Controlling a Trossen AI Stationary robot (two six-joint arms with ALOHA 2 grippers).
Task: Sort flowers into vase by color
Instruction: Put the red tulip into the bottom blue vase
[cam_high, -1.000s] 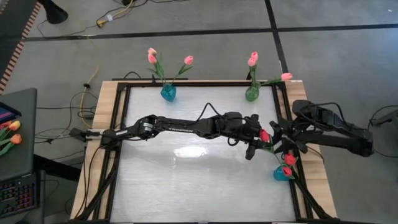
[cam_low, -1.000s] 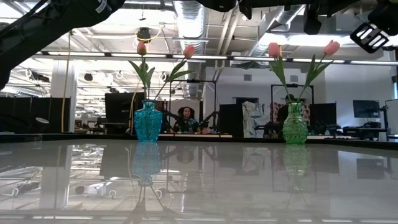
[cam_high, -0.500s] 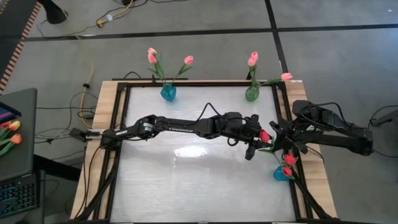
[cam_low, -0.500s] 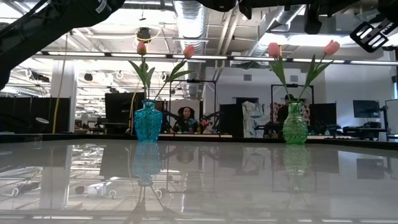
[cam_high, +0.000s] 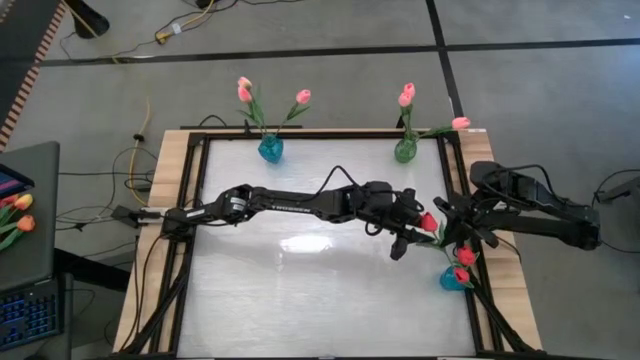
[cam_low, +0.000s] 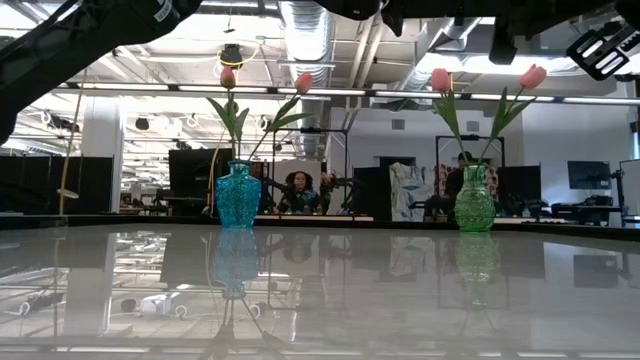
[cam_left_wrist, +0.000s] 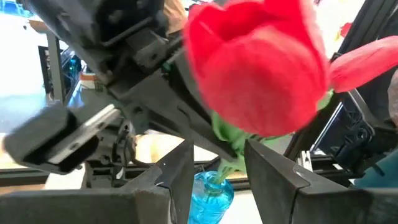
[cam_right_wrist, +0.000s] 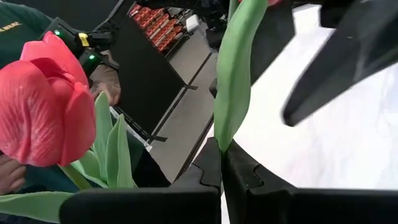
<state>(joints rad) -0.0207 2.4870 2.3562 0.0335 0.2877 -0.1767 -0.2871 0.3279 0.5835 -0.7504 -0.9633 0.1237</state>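
The flowers are distributed across 3 vases: 3 pink tulips (cam_high: 245, 92) in a blue vase (cam_high: 270, 149) at the table's far left, 2 pink tulips (cam_high: 406, 96) in a green vase (cam_high: 404, 151) at far right, and red tulips (cam_high: 461, 273) in a second blue vase (cam_high: 452, 280) at the near right edge of the table (cam_high: 300, 280). 1 red tulip (cam_high: 428, 221) is held in the air between the 2 grippers, just above that near vase. The left arm reaches across the table; the left gripper (cam_high: 412, 225) stands part open, its fingers (cam_left_wrist: 180, 168) flanking the stem just below the bloom. The right gripper (cam_high: 447, 222) is now clamped on the leaf or stem (cam_right_wrist: 233, 74) of this tulip; 1 second ago its jaws stood apart, and the left gripper's opening is unchanged. The vases have not moved. The low view shows only the 2 far vases and a seated person (cam_low: 297, 190) in the room behind; the grippers are above its edge. Only the right wrist view shows the closed pads pinching the green stalk and a second red bloom (cam_right_wrist: 46, 102) beside it; the left wrist view alone shows the near blue vase directly beneath the held bloom.
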